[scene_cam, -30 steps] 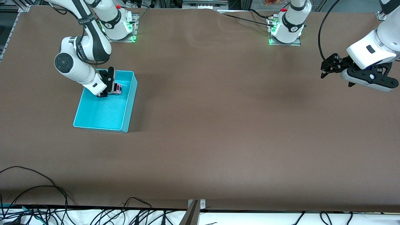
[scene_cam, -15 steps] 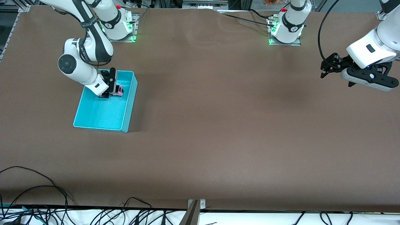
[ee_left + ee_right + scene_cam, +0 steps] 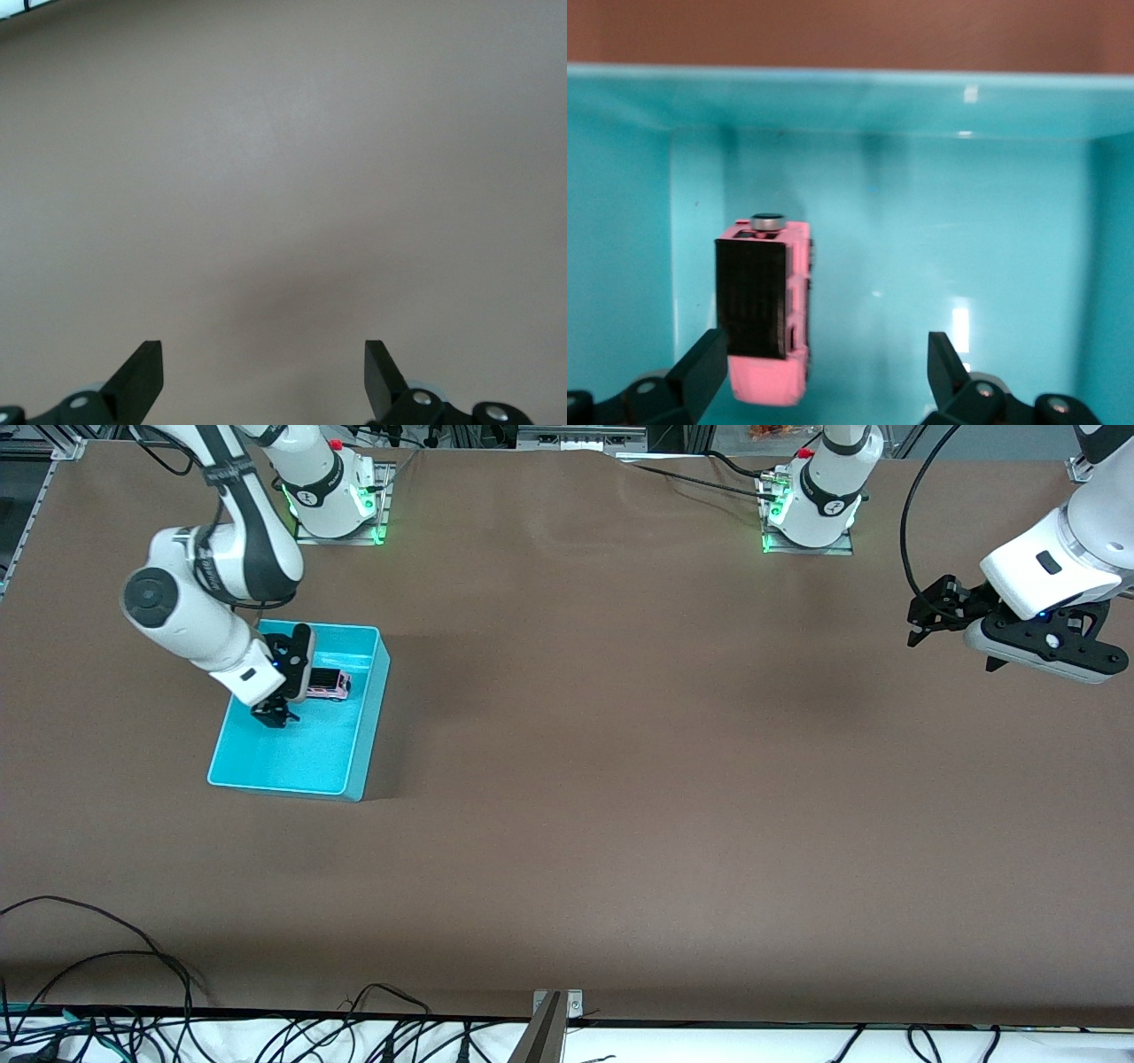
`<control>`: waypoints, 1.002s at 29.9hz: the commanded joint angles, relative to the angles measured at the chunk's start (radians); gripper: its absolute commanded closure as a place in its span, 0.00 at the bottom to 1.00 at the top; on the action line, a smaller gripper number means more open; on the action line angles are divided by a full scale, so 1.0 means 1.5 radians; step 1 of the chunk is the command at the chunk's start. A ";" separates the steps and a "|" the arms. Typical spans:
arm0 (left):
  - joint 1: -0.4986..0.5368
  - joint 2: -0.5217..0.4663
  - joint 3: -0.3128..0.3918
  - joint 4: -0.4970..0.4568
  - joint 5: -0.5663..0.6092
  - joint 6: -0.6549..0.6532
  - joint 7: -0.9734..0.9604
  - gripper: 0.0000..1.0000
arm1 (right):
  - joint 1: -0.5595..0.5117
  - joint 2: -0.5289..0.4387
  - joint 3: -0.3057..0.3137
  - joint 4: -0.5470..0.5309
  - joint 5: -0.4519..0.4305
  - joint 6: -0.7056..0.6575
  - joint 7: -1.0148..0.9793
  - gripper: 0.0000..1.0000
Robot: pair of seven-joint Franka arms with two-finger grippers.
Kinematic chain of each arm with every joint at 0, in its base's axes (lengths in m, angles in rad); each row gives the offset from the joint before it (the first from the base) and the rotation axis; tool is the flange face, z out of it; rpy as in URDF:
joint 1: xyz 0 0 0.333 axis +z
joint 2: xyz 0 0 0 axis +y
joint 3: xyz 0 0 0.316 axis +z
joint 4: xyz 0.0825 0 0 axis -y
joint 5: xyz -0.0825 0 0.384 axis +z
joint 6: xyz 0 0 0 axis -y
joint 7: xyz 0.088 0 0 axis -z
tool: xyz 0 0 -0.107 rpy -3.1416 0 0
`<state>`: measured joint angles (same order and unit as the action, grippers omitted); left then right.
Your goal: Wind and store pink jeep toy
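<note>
The pink jeep toy (image 3: 329,685) sits on the floor of the turquoise bin (image 3: 358,731), in the part of the bin farther from the front camera and toward the wall on the left arm's side. In the right wrist view the jeep (image 3: 764,305) shows its black roof and pink body, with a small round grey knob at one end, and it rests free, close to one finger (image 3: 704,370) without being clamped.

The right end effector (image 3: 277,713) hangs over the bin just beside the jeep, fingers spread wide and holding nothing. The bin stands on the brown table (image 3: 620,797) toward the right arm's end, near that arm's base.

The left end effector (image 3: 930,615) waits in the air over the table at the left arm's end, well apart from the bin. Its fingers (image 3: 142,376) stand wide apart with only bare table surface between them.
</note>
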<state>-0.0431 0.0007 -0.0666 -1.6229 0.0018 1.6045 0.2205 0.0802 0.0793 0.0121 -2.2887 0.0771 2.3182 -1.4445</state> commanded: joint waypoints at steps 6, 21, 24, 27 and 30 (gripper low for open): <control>-0.004 0.012 0.002 0.026 0.005 -0.014 0.011 0.00 | -0.002 -0.001 -0.027 0.250 0.075 -0.261 0.232 0.00; -0.004 0.016 0.002 0.027 0.005 -0.014 0.007 0.00 | -0.002 0.001 -0.051 0.456 0.021 -0.445 0.693 0.00; -0.004 0.016 0.002 0.027 0.005 -0.014 0.005 0.00 | -0.002 0.002 -0.052 0.490 -0.006 -0.483 0.753 0.00; -0.004 0.016 0.002 0.027 0.005 -0.014 0.005 0.00 | -0.002 0.001 -0.057 0.511 -0.011 -0.498 0.831 0.00; -0.004 0.016 0.002 0.026 0.004 -0.014 0.005 0.00 | -0.002 0.000 -0.070 0.518 -0.016 -0.501 0.885 0.00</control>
<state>-0.0420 0.0050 -0.0661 -1.6227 0.0018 1.6046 0.2206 0.0778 0.0593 -0.0706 -1.5775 0.0780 1.6136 -0.2623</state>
